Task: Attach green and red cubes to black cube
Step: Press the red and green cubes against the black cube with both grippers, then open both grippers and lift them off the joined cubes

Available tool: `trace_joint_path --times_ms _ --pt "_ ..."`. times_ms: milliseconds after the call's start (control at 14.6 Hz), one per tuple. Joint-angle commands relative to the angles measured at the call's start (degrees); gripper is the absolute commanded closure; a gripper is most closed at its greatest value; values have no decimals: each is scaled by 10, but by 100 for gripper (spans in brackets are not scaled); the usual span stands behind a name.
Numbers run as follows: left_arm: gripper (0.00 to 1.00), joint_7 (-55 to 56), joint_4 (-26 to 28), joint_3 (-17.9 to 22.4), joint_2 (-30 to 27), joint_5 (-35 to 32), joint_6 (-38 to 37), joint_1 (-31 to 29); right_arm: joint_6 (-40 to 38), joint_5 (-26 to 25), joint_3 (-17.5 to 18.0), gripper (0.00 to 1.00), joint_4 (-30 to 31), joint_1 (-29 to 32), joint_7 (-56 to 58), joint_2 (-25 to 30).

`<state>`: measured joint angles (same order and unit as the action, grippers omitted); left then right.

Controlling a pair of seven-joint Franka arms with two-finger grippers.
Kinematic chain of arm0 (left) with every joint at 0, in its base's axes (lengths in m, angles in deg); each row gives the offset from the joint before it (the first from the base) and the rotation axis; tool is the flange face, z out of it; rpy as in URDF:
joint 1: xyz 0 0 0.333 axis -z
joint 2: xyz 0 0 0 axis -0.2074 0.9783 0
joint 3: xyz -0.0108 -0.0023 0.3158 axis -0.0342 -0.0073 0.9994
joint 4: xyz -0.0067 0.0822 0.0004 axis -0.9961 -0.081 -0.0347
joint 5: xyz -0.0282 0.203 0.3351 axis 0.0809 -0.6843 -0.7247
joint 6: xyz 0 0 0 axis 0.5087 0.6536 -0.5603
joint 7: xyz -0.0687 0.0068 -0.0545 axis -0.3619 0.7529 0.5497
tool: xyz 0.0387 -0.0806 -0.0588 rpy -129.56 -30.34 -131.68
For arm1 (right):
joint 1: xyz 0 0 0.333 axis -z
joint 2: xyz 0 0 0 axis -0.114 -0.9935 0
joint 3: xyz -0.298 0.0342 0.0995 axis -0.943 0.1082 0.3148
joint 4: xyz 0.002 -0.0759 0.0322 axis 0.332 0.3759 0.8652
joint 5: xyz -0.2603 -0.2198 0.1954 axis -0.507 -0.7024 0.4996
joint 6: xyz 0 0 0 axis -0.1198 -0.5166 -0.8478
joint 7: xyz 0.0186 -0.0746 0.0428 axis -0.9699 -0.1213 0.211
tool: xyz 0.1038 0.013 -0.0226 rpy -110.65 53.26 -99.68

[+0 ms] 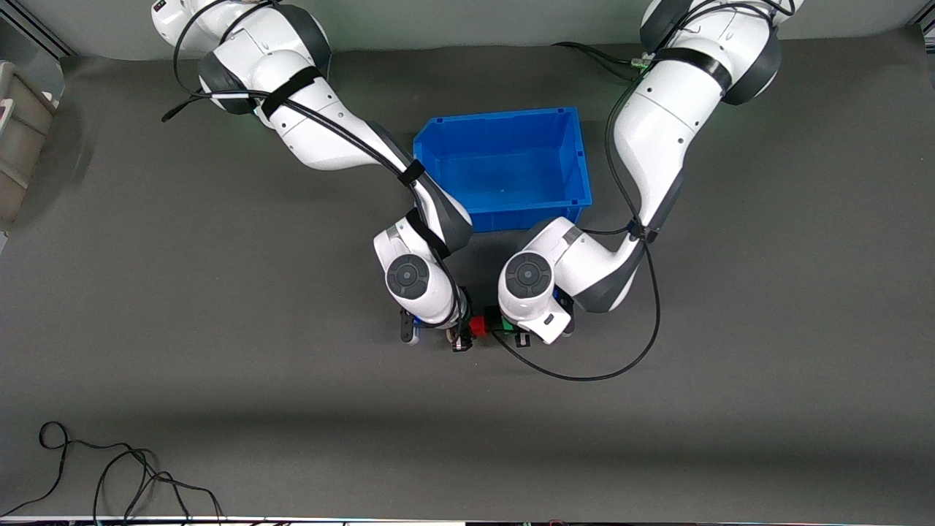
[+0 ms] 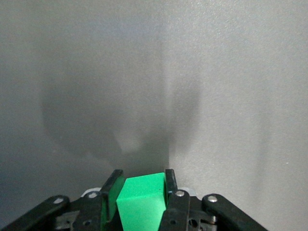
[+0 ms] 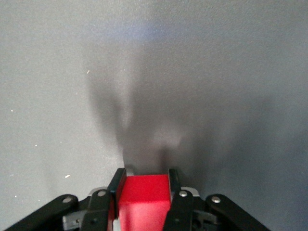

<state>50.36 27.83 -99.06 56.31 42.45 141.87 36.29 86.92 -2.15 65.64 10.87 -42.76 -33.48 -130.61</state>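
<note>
Cubes: one green cube [image 2: 139, 202] and one red cube [image 3: 143, 198], both small, matte and plastic by the look; I judge them light, stiff and not fragile, with flat faces that should not slip between flat pads.
Grip point: two opposite flat faces, square on, leaving the joining face bare.
Left hand [image 2: 140, 190]: closed on the green cube, low over the grey surface [image 1: 219, 409], nearer the front camera than the blue bin [image 1: 573, 157].
Right hand [image 3: 144, 185]: closed on the red cube, just beside my left hand over the same patch of surface.
Position: from the front the red and green cubes sit close together between my two wrists; whether they touch I cannot tell.
Black cube: a dark patch shows between them, but I cannot say it is the cube.
Count: one green, one red, one bin, two hands; black cube unconfirmed.
Bin: nothing visible in it.
Risk: I judge misaligned faces the main worry when pressing parts together.
</note>
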Motion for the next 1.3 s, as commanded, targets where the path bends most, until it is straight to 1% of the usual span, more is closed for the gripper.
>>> trace_joint_path --times_ms 0,68,137,205,479,547,684,752,821,1026,1231 --pt "92 -6 0 3 -2 -4 -6 7 6 -7 1 100 -13 -8 -19 -10" --pt "79 -7 -1 3 -2 -4 -6 6 6 -7 1 100 -13 -8 -19 -11" --pt "69 -7 -1 3 -3 -4 -6 6 6 -6 1 100 -13 -8 -19 -11" --pt "65 -8 -1 3 -4 -4 -6 5 6 -9 1 100 -12 -8 -17 -12" --pt "66 -8 -1 3 -6 -4 -20 3 4 -7 1 100 -4 -7 -11 -13" --pt "62 -11 -1 3 -6 -4 -23 3 4 -6 1 100 -3 -7 -11 -13" --pt "33 -12 -1 3 -7 -4 -23 3 4 -7 1 100 -2 -7 -10 -13" --pt "8 -20 -1 3 -7 -4 -25 3 4 -10 1 100 -2 -7 -10 -13" --pt "0 -33 -1 3 -7 -2 -27 4 4 -11 1 100 -1 -7 -10 -13" --pt "0 -40 -1 3 -11 -2 -42 0 4 -12 1 100 6 -8 -10 -13" --pt "0 -66 -1 0 -30 3 -52 -36 4 -12 1 100 6 -8 -10 -13"
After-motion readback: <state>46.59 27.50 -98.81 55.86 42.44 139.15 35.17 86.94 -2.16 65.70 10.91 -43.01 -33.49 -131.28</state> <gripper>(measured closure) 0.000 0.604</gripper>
